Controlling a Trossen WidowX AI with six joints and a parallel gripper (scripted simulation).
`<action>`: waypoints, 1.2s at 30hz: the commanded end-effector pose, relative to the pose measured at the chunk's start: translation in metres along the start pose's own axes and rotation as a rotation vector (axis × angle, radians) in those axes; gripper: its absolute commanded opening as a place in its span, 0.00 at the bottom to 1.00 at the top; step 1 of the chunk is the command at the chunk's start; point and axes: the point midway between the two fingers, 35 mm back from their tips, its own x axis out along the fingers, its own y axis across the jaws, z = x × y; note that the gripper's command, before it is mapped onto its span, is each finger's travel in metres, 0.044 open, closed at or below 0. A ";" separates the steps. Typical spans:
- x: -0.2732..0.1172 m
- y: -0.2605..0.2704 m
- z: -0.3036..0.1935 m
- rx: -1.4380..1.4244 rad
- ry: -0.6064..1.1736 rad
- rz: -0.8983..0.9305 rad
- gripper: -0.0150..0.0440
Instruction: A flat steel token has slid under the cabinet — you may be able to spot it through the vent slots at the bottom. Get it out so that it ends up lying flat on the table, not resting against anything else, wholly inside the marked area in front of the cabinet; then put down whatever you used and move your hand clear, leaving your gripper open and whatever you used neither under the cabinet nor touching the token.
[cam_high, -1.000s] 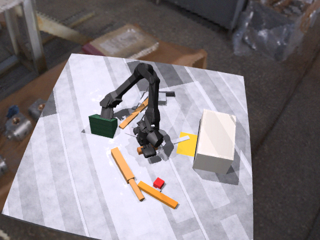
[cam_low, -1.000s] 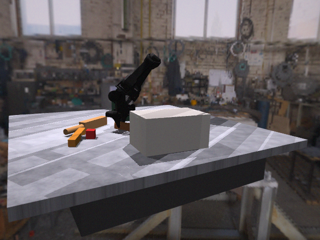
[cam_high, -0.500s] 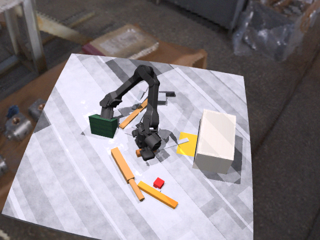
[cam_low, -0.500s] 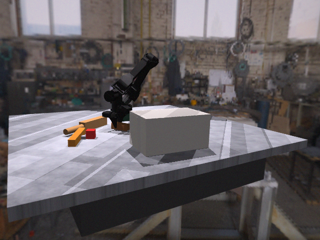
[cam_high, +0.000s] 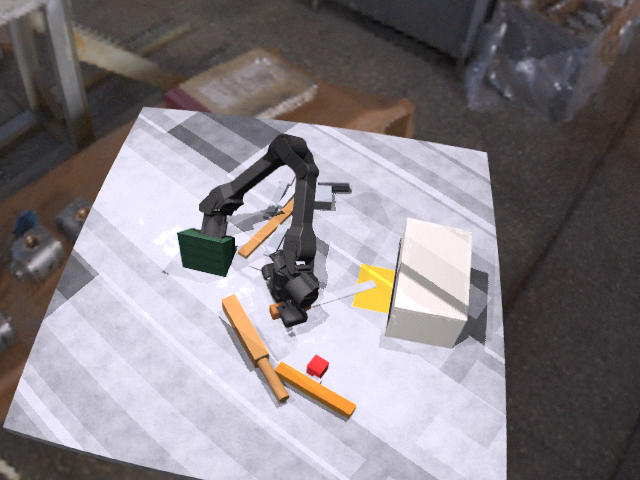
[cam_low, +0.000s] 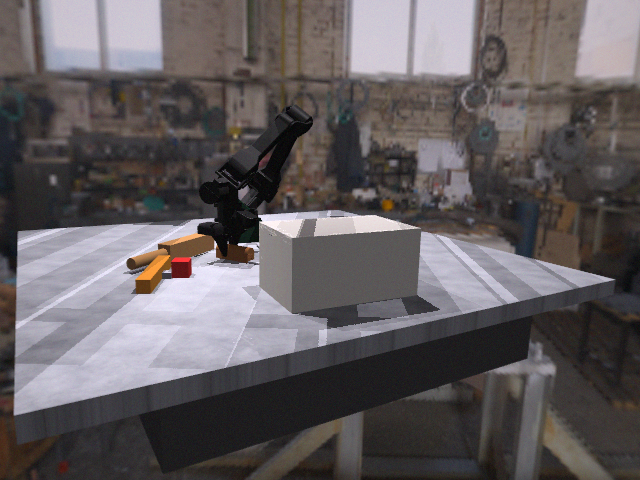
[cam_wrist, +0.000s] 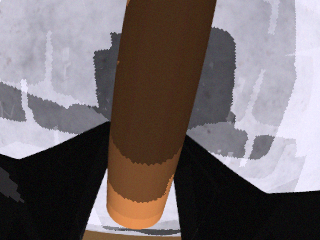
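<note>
My gripper (cam_high: 291, 309) (cam_low: 227, 250) (cam_wrist: 144, 135) is shut on the round orange handle (cam_high: 274, 311) (cam_low: 241, 253) (cam_wrist: 150, 100) of a tool, low over the table. A long, thin grey blade (cam_high: 366, 286) runs from the handle towards the cabinet, and its end is over the yellow marked area (cam_high: 368, 301). Whether the blade touches the table is unclear. The white cabinet (cam_high: 434, 268) (cam_low: 356, 271) stands just beyond the yellow area. Its vent slots face away from the views. The steel token is not visible.
A wooden piece with a round handle (cam_high: 245, 330) (cam_low: 186, 243), an orange bar (cam_high: 316, 390) (cam_low: 149, 276) and a red cube (cam_high: 317, 365) (cam_low: 180, 267) lie nearby. A dark green block (cam_high: 206, 255) stands at the arm's base. Another orange stick (cam_high: 263, 235) and grey pieces (cam_high: 324, 196) lie behind the arm.
</note>
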 end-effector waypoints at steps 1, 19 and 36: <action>-0.002 -0.007 -0.003 -0.003 0.001 -0.008 0.25; -0.003 -0.023 -0.016 -0.003 0.001 -0.010 0.25; -0.003 -0.039 -0.027 -0.004 0.002 -0.011 0.25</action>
